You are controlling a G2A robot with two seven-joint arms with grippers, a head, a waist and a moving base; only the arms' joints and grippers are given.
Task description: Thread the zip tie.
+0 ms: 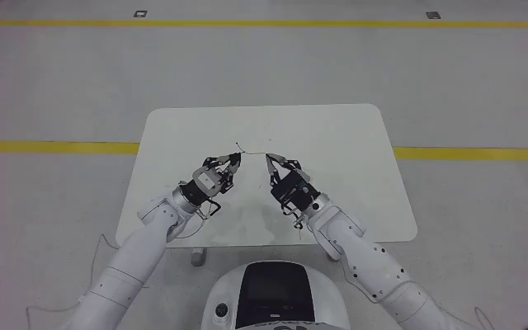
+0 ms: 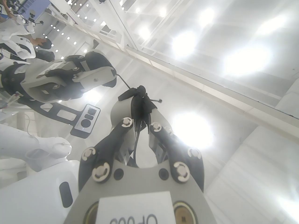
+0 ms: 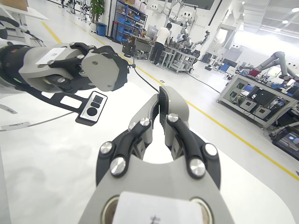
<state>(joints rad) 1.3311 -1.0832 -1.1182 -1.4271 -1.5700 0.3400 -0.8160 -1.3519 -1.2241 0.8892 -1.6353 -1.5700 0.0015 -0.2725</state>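
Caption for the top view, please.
Above a rounded white table, the left gripper and right gripper each pinch a thin black plastic zip tie spanning the gap between them.

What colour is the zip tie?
Black. The zip tie shows best in the right wrist view.

This is a large robotics laboratory hall, similar to a factory floor. The pale glossy floor (image 1: 66, 82) carries long yellow painted lines (image 1: 247, 23). Around the white rounded table (image 1: 346, 132) stand blue metal shelves with storage bins (image 3: 126, 27), an aluminium-frame workbench full of electronic boxes (image 3: 257, 101) and grey robot arms on stands (image 3: 275, 58). Above is a high white ceiling with bright round lamps (image 2: 205, 15).
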